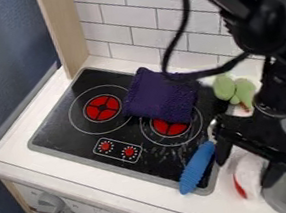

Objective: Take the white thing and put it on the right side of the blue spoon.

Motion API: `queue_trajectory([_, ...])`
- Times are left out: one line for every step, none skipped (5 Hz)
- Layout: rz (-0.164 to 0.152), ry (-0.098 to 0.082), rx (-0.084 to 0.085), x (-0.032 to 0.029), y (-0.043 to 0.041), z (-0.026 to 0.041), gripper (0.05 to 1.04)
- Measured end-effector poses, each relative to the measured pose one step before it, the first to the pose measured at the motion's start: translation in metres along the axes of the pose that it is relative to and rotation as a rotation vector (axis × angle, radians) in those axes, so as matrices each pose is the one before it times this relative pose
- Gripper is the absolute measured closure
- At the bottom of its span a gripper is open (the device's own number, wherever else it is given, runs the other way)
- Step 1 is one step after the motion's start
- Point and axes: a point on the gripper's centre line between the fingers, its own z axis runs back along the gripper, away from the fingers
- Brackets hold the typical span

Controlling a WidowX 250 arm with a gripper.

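At the near right, the white thing point(250, 177) is observed on the bench point(222, 202), right of the blue spoon point(197, 167); placement is judged achieved, with only withdrawal left for the gripper point(246, 173), whose fingers are held apart around it, while the purple cloth point(159, 96) is noted farther off.

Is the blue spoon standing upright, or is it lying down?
Lying down: the blue spoon has its ribbed handle stretched out along the black cooktop, near the front right corner.

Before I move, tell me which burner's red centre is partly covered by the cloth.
The burner nearer the blue spoon: purple cloth overlaps its red centre, while the other burner shows its red centre whole.
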Motion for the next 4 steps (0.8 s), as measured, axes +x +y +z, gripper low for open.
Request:
queue_trajectory([0.0272, -0.0506, -0.0184, 0.00155, 0.00679, 0.02434, 0.083])
queue_trajectory([0.0152, -0.0526, -0.0016, -0.00133, 0.00567, 0.02677, 0.083])
queue_trajectory([-0.0005, -0.0762, -0.0057, 0.00128, 0.00570, 0.02406, 0.083])
queue_trajectory([-0.0094, -0.0224, -0.0089, -0.00299, 0.00300, 0.01570, 0.083])
